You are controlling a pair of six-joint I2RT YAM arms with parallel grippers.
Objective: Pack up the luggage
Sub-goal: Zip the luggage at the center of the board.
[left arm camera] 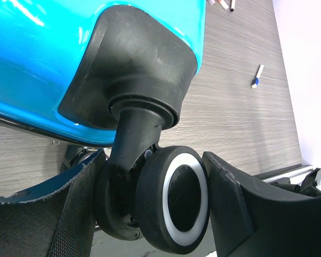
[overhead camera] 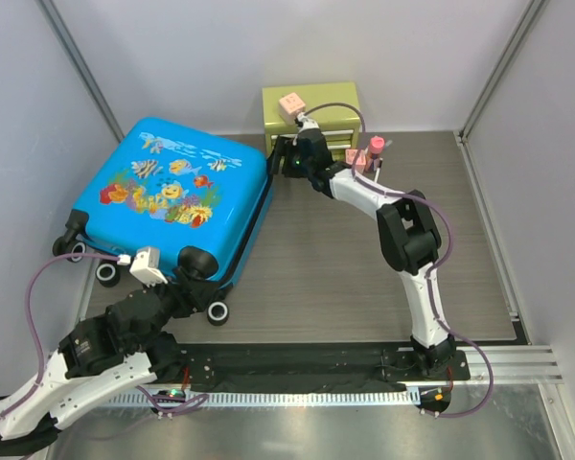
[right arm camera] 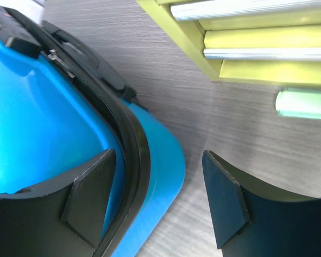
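One suitcase (overhead camera: 177, 192), lying flat and closed on the left half of the table (overhead camera: 364, 278), fish print facing up. One little green chest (overhead camera: 340, 94) sits behind it by the back wall, with one pink cube (overhead camera: 289, 103) on top. Two arms.

The left claw (left arm camera: 154, 176) is at the suitcase's near corner, jaws wide around one twin wheel (left arm camera: 150, 198). The pads are right up against it, but I can't tell if it's actually squeezing. The right claw (right arm camera: 158, 182) is open and holding nothing, straddling the suitcase's zipper edge next to the chest.

From overhead you can't really make out either set of jaws; only the wrist cams show them. The left wrist cam also picks up one blue-capped pen (left arm camera: 257, 76) on the table that the overhead doesn't show.
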